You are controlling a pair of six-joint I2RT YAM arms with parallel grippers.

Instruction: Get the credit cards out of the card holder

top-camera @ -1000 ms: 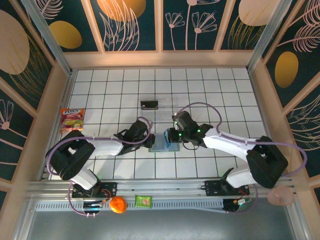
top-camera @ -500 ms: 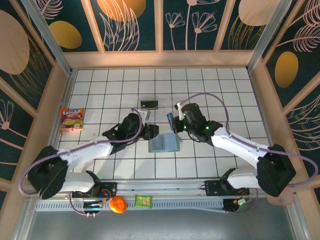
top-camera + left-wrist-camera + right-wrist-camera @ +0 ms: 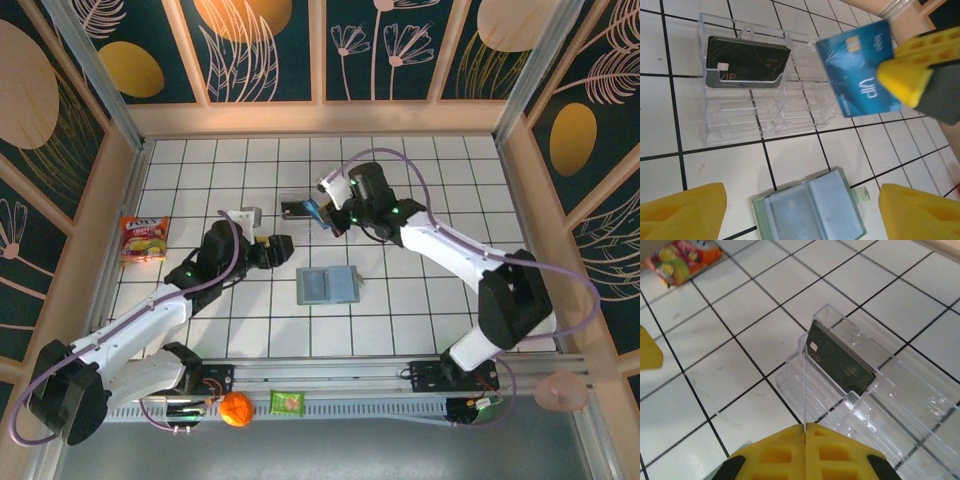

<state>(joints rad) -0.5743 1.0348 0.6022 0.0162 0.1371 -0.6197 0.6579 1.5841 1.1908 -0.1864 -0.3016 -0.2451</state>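
Observation:
The card holder (image 3: 327,286) lies open and flat on the white tiles, its bluish pockets up (image 3: 810,207). My left gripper (image 3: 272,246) hangs open to its left and touches nothing, with the yellow fingertips (image 3: 680,212) wide apart above the holder. My right gripper (image 3: 334,216) is shut on a bright blue credit card (image 3: 860,70), held above the clear tray (image 3: 340,205). In the right wrist view that card (image 3: 804,390) shows edge-on from the closed gripper (image 3: 805,430). A dark credit card (image 3: 747,62) stands in the tray's end slot (image 3: 840,360).
A snack packet (image 3: 144,238) lies at the left edge of the tiles. An orange ball (image 3: 236,409) and a green packet (image 3: 287,402) sit on the front rail. Wooden walls close in the tiled floor on three sides.
My left gripper has opened, let go of the card holder and drawn back to the left. My right gripper has carried the blue card from the holder up over the tray.

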